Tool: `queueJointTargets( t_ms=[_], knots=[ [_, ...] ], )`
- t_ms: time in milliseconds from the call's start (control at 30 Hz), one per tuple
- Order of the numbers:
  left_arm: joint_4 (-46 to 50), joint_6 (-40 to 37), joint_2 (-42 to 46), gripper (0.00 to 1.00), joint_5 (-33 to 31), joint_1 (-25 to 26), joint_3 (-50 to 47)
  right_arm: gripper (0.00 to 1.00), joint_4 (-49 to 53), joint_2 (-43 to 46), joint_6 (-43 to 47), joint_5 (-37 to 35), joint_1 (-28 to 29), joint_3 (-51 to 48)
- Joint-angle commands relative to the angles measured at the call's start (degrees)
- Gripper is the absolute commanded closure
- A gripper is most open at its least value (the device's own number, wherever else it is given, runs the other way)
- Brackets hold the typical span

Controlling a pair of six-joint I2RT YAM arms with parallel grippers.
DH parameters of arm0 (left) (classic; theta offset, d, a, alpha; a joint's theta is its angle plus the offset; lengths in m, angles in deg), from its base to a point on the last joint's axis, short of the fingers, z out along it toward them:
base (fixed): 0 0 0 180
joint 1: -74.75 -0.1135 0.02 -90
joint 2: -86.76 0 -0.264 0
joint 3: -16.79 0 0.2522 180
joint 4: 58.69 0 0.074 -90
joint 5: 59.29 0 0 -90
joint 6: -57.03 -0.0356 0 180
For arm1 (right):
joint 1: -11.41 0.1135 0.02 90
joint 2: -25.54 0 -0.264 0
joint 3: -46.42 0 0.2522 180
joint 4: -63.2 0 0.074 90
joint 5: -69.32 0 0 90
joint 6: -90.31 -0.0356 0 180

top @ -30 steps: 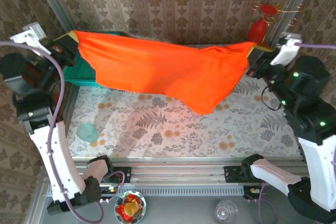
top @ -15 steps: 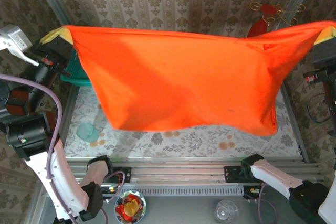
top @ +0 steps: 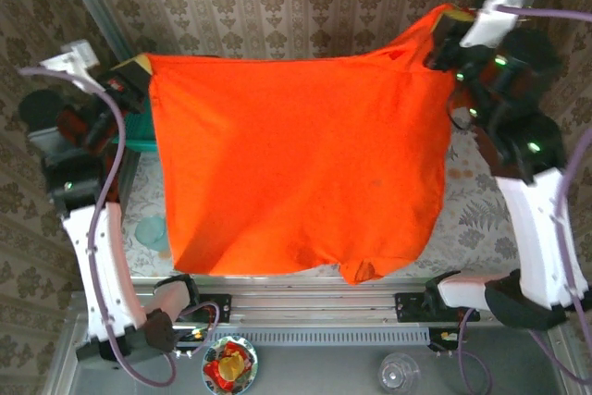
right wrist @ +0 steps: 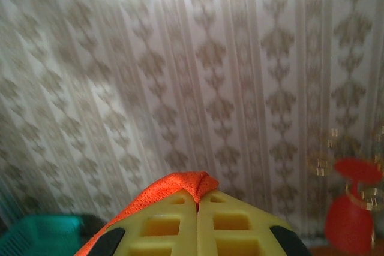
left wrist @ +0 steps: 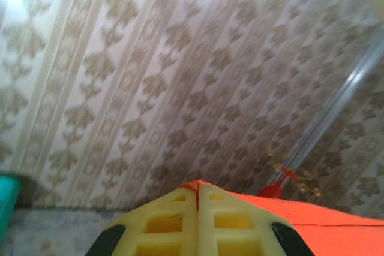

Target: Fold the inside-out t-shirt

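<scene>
Overhead view looking down, both wrist views facing wallpaper (left wrist: 180, 76), sharing the red ornament (right wrist: 350, 220)

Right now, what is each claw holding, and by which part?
Both hold the orange t-shirt: left claw pinches one upper corner, right claw the other.

This looks like a lab rig dressed up as a home: damask wallpaper (top: 277, 6) on the far wall, a flowered tablecloth (top: 476, 215), and a metal rail (top: 314, 307) along the near edge.

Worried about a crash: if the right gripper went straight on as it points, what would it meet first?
Probably the patterned wall; the right gripper, shut on the t-shirt, aims clear of the red ornament. Depth unclear.
</scene>
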Motion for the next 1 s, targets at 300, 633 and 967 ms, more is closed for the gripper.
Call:
queueJointTargets(
  t_ms=[300,633,967],
  knots=[
    [-3.3,-5.5,-38.0,0.86,-6.8,6.5,-1.3,0.85,-12.4,-29.8,-14.2,7.7,-9.1,-7.1],
    [10.9,-8.3,-45.5,0.54,-11.1,12.1,12.7,0.44,1.3,-42.0,-14.5,18.2,-9.7,7.1],
    [21.1,-12.0,-33.0,0.56,-17.2,21.0,-4.7,0.47,1.8,-44.1,-19.7,30.7,-8.9,-4.9]
  ],
)
